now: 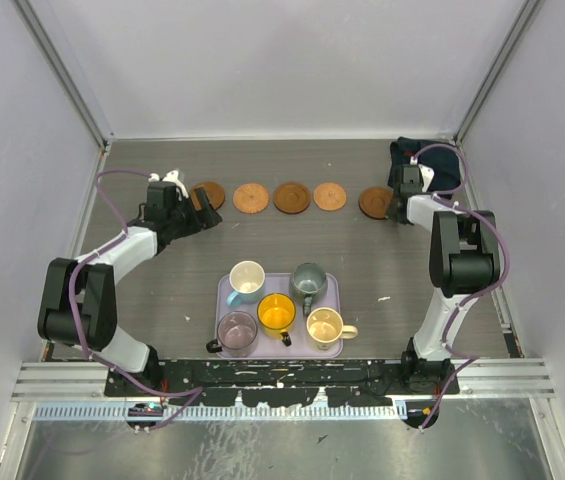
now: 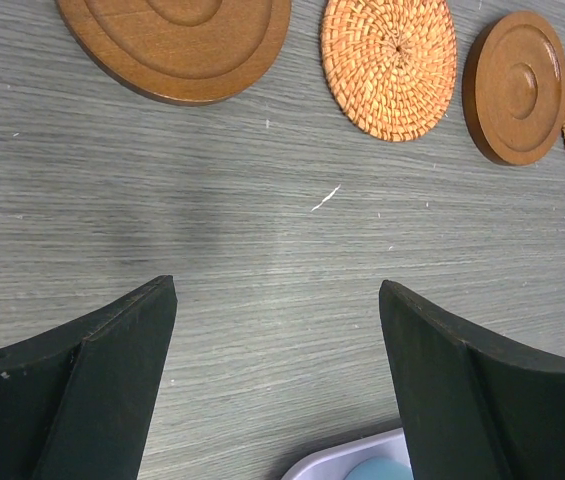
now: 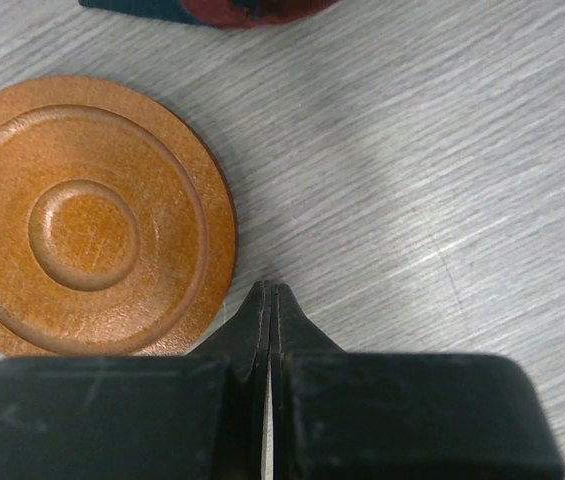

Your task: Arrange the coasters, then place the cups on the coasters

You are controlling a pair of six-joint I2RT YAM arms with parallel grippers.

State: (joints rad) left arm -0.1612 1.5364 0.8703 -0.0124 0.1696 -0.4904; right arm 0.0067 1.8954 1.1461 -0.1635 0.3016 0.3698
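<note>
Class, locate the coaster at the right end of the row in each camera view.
Top external: end coaster, right end of the row, upper right.
Left wrist: not in it; four other coasters show.
Right wrist: left half, beside the shut right pincer.
Shared landmark: the grey wood-grain table.

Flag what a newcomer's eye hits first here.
Five coasters sit in a row across the far side of the table, alternating wooden and woven. Five cups crowd a lavender tray at the near middle, none on a coaster yet. The left end effector stands open by the row's left end; the right end effector is shut beside the rightmost coaster.
</note>
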